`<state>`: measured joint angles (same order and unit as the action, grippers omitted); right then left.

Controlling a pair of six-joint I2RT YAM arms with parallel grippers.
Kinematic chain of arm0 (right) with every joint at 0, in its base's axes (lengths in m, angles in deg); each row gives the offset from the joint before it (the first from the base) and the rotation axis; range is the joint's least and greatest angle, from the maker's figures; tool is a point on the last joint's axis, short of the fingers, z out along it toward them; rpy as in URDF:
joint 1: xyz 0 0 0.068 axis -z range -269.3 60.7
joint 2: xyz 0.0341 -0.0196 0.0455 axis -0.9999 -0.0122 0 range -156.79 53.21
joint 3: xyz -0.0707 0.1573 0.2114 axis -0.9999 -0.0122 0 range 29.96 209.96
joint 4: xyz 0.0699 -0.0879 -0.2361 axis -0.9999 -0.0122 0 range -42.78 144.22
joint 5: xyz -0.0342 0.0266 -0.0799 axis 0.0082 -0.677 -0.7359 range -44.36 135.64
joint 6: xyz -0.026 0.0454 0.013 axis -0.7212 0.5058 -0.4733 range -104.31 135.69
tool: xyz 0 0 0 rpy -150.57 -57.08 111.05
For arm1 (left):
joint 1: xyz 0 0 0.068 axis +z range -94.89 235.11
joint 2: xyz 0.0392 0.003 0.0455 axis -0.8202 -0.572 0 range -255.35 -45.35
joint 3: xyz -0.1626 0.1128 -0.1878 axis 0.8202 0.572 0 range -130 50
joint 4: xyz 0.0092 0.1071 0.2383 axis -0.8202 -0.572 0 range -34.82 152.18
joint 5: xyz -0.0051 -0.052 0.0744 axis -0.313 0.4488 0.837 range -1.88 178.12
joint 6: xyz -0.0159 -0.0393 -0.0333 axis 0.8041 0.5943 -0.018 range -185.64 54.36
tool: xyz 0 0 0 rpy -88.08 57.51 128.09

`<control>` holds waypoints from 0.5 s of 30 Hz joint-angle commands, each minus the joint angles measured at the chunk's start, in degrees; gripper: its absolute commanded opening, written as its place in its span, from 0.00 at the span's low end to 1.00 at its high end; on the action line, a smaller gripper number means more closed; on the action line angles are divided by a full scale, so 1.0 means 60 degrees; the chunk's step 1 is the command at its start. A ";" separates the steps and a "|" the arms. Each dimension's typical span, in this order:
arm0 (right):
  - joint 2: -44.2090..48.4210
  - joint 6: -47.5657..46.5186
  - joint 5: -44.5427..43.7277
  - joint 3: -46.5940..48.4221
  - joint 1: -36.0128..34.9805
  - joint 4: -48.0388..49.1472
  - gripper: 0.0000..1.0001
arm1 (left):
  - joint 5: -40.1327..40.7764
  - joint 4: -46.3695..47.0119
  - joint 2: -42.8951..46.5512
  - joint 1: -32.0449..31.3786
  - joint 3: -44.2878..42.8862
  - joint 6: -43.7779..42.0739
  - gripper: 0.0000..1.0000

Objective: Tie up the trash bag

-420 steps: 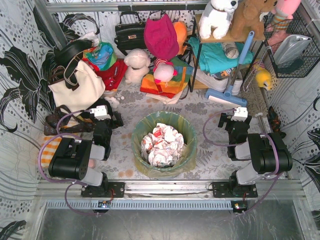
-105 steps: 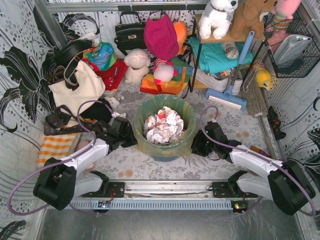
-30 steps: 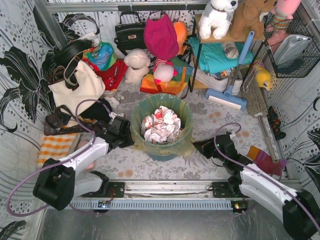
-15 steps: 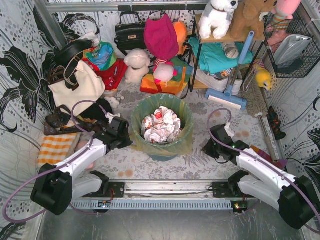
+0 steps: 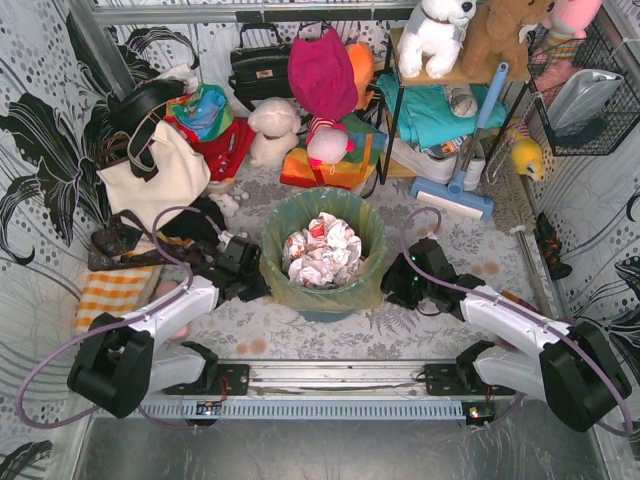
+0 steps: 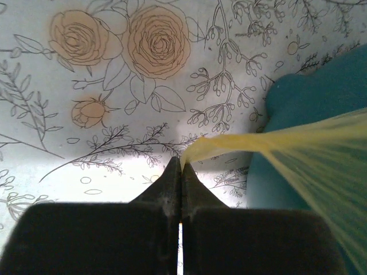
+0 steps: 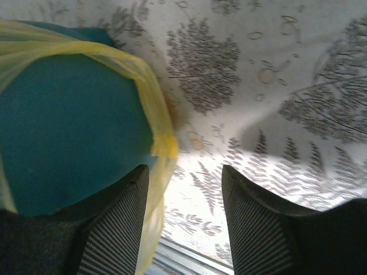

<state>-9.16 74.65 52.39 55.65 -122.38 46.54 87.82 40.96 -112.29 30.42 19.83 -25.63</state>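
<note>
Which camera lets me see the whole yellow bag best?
The top external view: the trash bag shows whole, lining the teal bin. The left wrist view shows only a stretched strip pinched by the left fingers; the right wrist view shows only an edge.

The overhead camera sits high behind the arm bases, which lie at 6 o'clock. It faces down and forward, far enough back to take in the whole patterned cloth, with the bin at centre. The left wrist camera looks along the left gripper, very near the cloth, with the bin's side at 3 o'clock. The right wrist camera looks past the right gripper, just as near, with the bin at 9 o'clock. All three views share the bin, the trash bag draped over it, and the cloth.
</note>
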 commanded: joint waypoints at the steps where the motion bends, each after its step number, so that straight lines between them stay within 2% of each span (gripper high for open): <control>1: -0.0298 0.0815 0.0645 -0.0207 0.0050 0.1556 0.54 | -0.0648 0.0682 -0.0439 0.0013 0.0143 -0.0128 0.00; 6: -0.0972 0.1044 0.0933 -0.0371 0.0049 0.2411 0.56 | -0.0812 0.0862 -0.0733 -0.0012 0.0178 -0.0179 0.00; 15: -0.1968 0.1530 0.0855 -0.0736 0.0048 0.3117 0.35 | -0.0763 0.0924 -0.0669 -0.0030 0.0251 -0.0168 0.00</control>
<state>-20.05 82.03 57.76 52.22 -122.27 62.10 83.45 44.22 -116.64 30.40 20.59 -25.85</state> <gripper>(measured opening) 0.387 0.008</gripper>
